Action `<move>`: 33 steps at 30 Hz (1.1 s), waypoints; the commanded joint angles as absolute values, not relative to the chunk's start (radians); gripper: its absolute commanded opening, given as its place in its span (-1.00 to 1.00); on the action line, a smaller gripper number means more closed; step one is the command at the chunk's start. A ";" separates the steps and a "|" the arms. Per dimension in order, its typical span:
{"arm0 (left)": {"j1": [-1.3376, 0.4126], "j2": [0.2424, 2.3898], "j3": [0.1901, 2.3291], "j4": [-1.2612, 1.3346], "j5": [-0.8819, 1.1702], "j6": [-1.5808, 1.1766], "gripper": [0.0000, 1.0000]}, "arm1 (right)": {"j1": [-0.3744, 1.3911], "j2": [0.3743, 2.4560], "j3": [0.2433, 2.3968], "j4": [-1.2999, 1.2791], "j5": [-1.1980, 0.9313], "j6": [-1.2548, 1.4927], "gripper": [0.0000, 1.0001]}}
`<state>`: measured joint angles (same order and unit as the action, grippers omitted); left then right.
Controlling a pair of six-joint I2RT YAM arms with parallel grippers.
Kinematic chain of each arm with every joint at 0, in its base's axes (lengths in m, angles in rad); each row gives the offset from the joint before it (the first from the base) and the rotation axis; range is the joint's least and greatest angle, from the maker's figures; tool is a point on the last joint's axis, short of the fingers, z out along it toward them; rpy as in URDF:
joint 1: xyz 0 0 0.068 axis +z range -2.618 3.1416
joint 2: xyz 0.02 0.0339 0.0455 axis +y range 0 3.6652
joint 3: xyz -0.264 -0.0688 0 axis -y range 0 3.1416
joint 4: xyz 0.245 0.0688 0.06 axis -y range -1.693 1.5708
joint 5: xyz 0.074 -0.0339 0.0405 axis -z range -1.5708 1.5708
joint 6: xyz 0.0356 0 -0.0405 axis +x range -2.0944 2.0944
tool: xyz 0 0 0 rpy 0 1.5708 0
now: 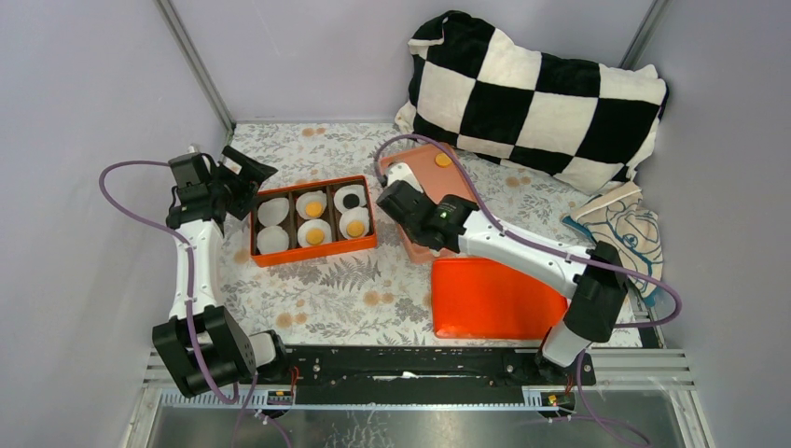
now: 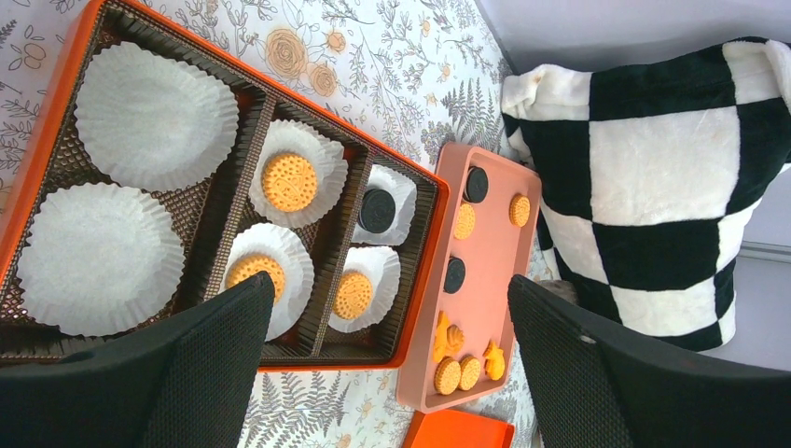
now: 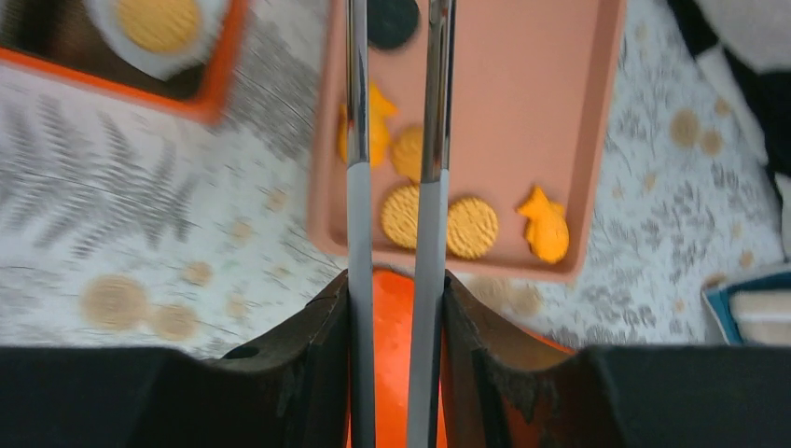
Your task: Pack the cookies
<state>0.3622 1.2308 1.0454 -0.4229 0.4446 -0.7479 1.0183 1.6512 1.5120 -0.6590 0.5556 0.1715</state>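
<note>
Top view first: the left claw is hanging just beside the left end of the orange box on the desk, while the right claw is hovering over the pink tray.

Left wrist view: the left claw is gaping wide and gripping nothing. The cookies are showing well here. Three golden ones and a black one are sitting in white liners inside the orange box, and the rest are lying loose in the pink tray beside it.

Right wrist view, blurry: the right claw is gripping two thin rods with a narrow gap between them. The tips are running off the frame, so I cannot tell whether they are pinching anything. More cookies are lying in the pink tray below.
</note>
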 commanded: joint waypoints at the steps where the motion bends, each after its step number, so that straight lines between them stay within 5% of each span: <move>1: 0.370 1.216 1.059 -0.417 0.454 -0.739 0.98 | 0.962 1.626 1.397 -0.722 0.554 0.225 -1.00; 22: 0.370 1.207 1.025 -0.396 0.485 -0.748 0.97 | 0.917 1.688 1.300 -0.679 0.403 0.224 0.18; 33: 0.371 1.215 1.015 -0.384 0.504 -0.753 0.98 | 0.853 1.804 1.410 -0.641 0.309 0.179 -0.10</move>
<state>0.3622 1.2125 1.0294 -0.4187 0.4831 -0.7494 0.8795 1.7889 1.3281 -0.6807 0.3584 0.2043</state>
